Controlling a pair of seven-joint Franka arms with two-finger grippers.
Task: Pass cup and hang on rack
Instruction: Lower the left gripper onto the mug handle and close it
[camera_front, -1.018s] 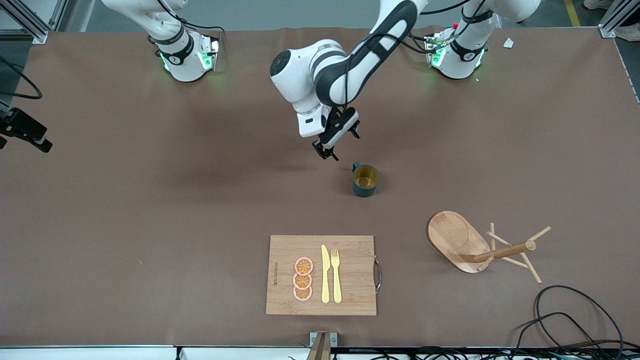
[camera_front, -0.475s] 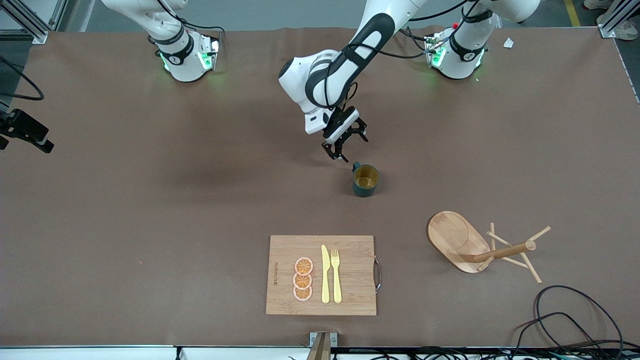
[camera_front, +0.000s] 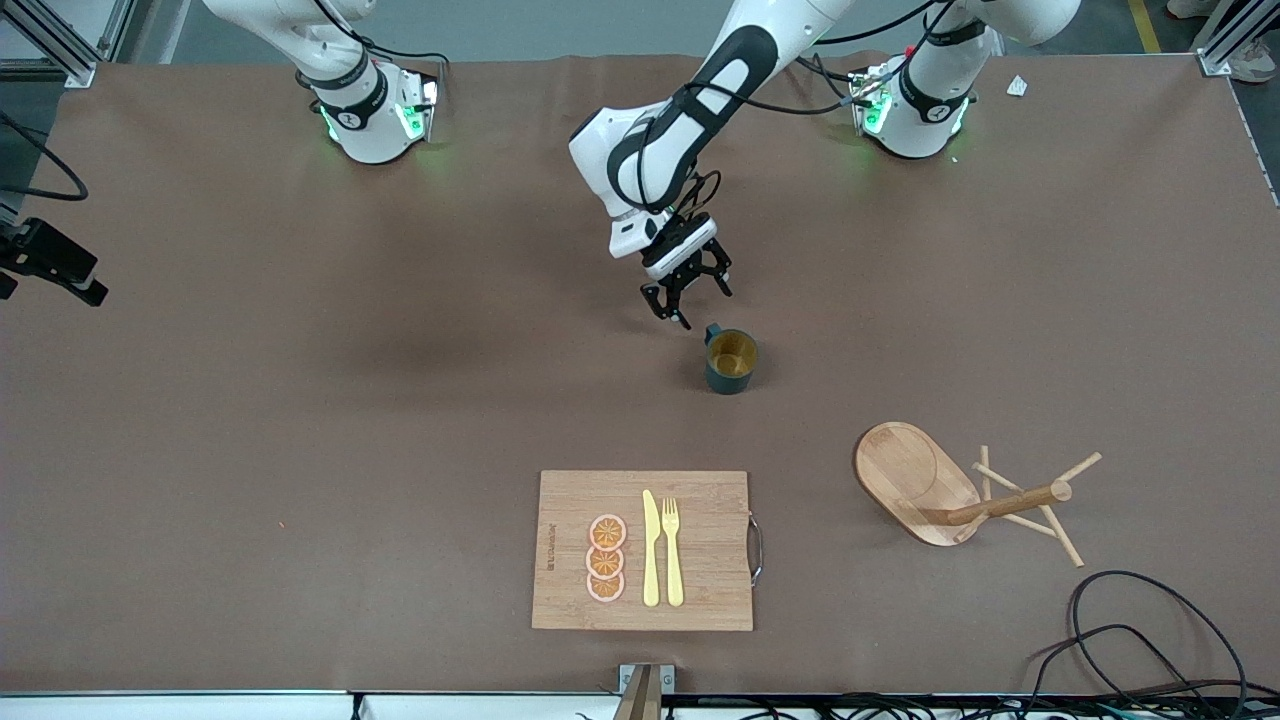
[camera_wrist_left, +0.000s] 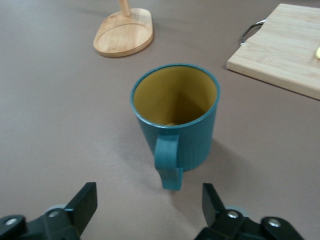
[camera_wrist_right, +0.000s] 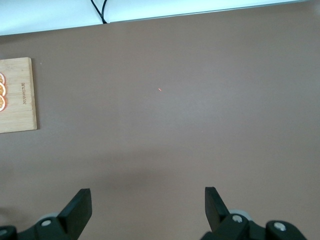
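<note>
Your left gripper hangs spread just beside the upright cup, its handle facing the fingers. The cup looks light, rigid and smooth-sided, so I'd pinch the handle or rim. Your right gripper waits, jaws apart.

You see a teal smooth-sided cup with a mustard-yellow inside, a pale wooden rack, a bamboo-tan board carrying orange slices and yellow cutlery, all on brown table.

The left gripper hangs low with fingers spread, just beside the cup's handle, not touching; the cup stands upright mid-table; the rack stands upright nearer the camera, toward the left arm's end, beside the cutting board.
</note>
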